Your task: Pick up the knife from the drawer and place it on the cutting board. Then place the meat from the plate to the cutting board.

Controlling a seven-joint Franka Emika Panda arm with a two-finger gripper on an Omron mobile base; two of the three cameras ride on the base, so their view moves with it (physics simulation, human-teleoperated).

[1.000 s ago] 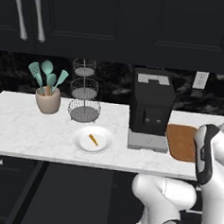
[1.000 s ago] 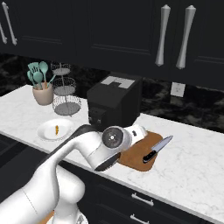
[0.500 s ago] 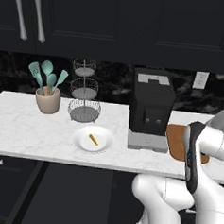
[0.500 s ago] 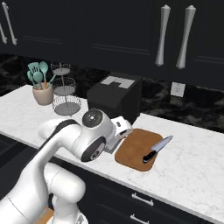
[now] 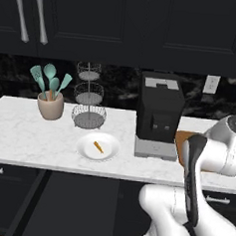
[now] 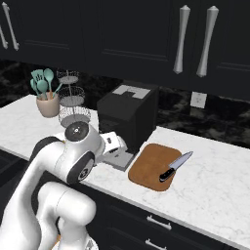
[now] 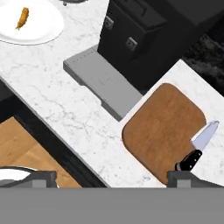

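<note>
Hand view is looking down past the gripper [image 7: 111, 178], whose two dark fingertips [image 7: 43, 178] are standing far apart at the bottom edge with nothing between them, so the pincer is released and hanging above the counter's front edge. Just beyond them the cutting board [image 7: 164, 127] is lying flat on the white marble counter [image 7: 57, 100], and the knife [image 7: 197, 148] is resting across the board's corner, black handle on the wood and blade tip reaching over the edge onto the marble. Beside the board the coffee machine [image 7: 144, 39] is standing on its grey base. Farther along the counter the plate [image 7: 33, 24] is carrying the meat [image 7: 22, 17], a small orange strip lying near its middle, well apart from the board. Left base view is showing the wire basket [image 5: 89, 100] and a pot of teal utensils [image 5: 50, 96] sitting behind the plate, toward the dark backsplash.
</note>
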